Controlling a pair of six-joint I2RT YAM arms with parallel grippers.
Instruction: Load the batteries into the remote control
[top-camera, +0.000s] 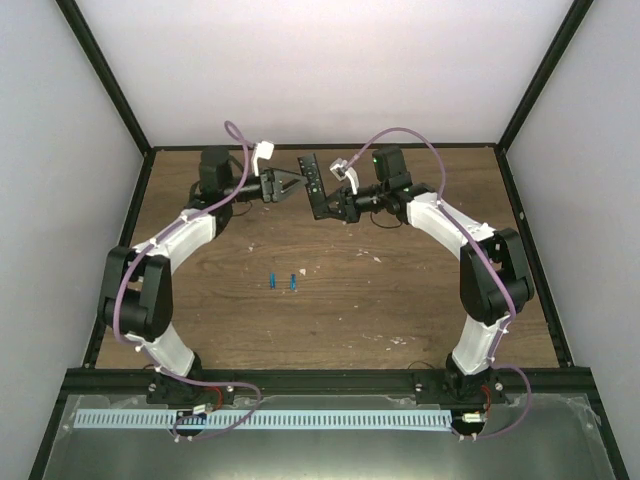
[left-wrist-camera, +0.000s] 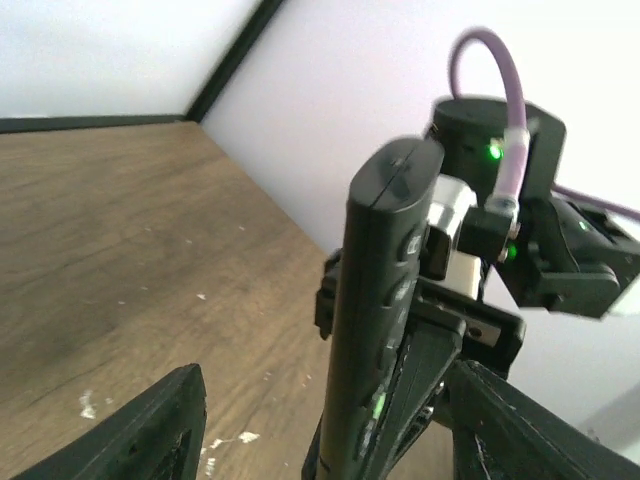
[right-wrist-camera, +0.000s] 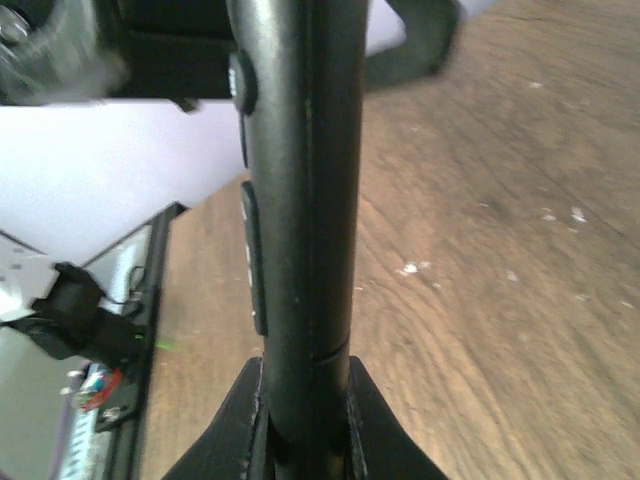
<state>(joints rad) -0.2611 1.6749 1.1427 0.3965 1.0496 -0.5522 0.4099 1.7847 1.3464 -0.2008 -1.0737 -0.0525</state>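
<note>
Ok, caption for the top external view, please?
Right tool holds the remote control near the far edge, open left tool facing it; two blue batteries lie on the table.

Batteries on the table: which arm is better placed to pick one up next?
Left. The left fingers are open and hold nothing; the right fingers are shut on the raised remote.

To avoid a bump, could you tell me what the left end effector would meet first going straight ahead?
The remote control, held by the right end effector, stands right in line with the left end effector. The gap looks small, though depth is unclear.
</note>
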